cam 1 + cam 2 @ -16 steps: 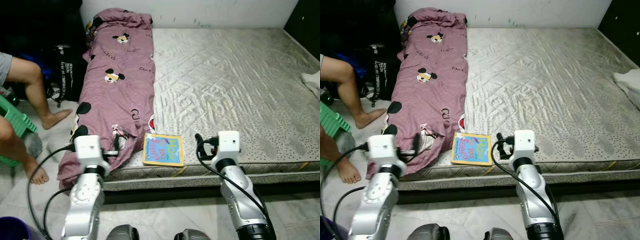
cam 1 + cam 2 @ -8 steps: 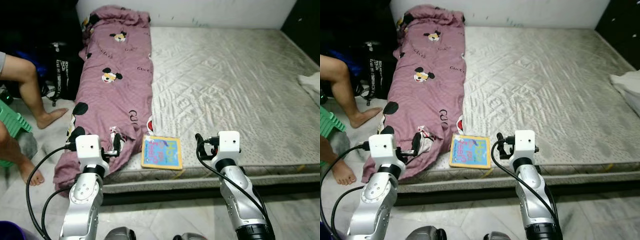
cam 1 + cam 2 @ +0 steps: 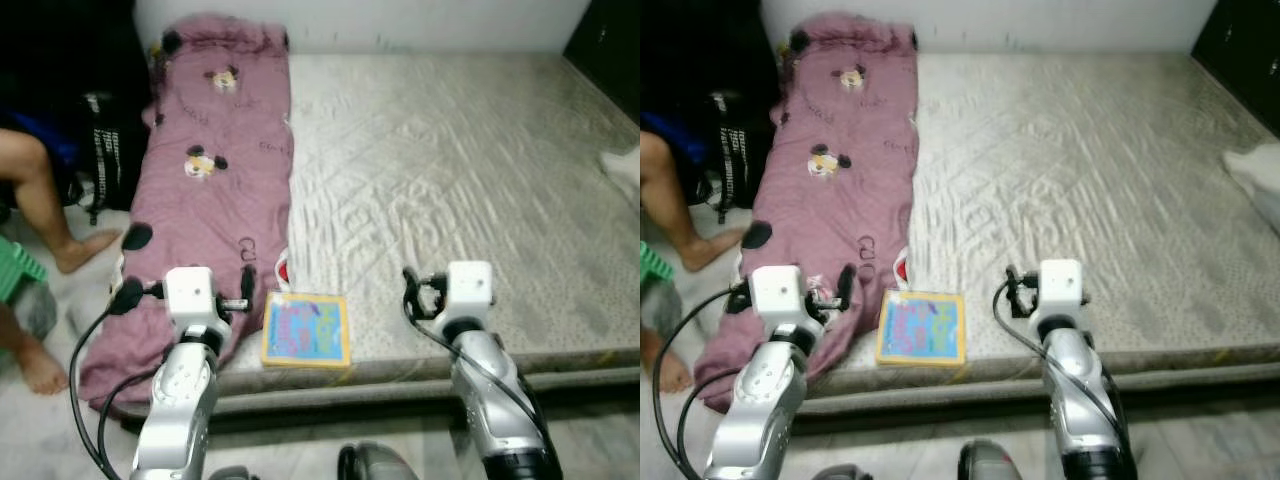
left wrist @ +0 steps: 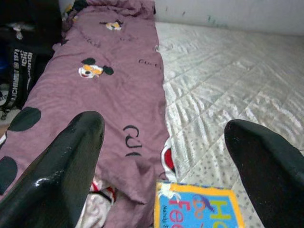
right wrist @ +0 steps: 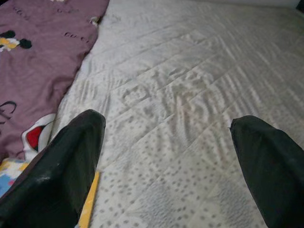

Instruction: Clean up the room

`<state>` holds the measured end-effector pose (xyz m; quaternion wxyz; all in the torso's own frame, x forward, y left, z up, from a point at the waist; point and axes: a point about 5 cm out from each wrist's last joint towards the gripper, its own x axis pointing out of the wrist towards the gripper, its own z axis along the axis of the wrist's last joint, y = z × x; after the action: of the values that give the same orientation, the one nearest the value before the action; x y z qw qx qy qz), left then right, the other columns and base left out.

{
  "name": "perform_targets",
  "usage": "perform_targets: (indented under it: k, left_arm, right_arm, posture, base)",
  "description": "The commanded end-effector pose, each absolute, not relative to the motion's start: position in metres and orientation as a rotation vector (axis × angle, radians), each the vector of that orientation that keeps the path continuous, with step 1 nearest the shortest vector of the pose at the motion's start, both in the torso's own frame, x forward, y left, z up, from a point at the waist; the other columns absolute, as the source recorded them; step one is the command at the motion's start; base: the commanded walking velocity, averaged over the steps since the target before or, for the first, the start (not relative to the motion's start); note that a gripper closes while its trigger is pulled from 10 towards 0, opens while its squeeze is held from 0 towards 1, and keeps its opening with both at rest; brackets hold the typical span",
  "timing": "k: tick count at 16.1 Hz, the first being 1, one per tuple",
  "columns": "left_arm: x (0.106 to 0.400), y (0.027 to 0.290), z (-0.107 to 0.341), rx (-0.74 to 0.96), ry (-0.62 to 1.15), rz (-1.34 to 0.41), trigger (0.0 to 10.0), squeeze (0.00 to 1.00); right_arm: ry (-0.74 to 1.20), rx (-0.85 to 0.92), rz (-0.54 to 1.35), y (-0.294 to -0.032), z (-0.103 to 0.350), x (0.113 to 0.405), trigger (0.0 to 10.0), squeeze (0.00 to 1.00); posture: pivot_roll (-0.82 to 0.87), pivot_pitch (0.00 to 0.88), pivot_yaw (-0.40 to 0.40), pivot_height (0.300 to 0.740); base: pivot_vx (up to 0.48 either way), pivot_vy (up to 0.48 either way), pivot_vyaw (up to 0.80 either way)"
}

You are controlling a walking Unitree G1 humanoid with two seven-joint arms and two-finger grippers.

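Haven't really started tidying: both my left tool (image 3: 243,290) and right tool (image 3: 408,290) hover spread wide and empty over the bed (image 3: 480,180) edge, book (image 3: 306,329) lies between them, purple blanket (image 3: 215,190) not folded yet.

A bare grey quilted mattress (image 3: 450,160) is lying in front of me, reaching to the far wall. A purple cartoon-print blanket (image 3: 205,190) is running along its left edge from the far corner to the near one and spilling over the side. A colourful book (image 3: 306,329) is sitting flat at the near edge, just beside the blanket, and something white (image 3: 625,165) is resting at the right edge.
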<state>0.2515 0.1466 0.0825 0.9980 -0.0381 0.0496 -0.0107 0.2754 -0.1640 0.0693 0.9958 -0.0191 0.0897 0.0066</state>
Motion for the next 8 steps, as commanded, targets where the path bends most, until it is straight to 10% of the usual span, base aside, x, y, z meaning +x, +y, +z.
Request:
perform_targets:
  k: [1, 8]
  left_arm:
    - [0.2491, 0.1563, 0.0802, -0.062, 0.113, -0.001, 10.0, 0.00]
    - [0.2498, 0.1556, 0.0799, -0.061, 0.117, -0.002, 10.0, 0.00]
  right_arm:
    - [0.174, -0.026, 0.027, -0.1580, 0.0711, 0.2759, 10.0, 0.00]
    - [0.188, -0.025, 0.027, -0.1578, 0.0697, 0.2766, 10.0, 0.00]
  posture:
    - [0.01, 0.076, -0.019, 0.740]
    - [0.01, 0.078, -0.019, 0.740]
  base:
    - [0.000, 0.000, 0.00]
    - [0.000, 0.000, -0.45]
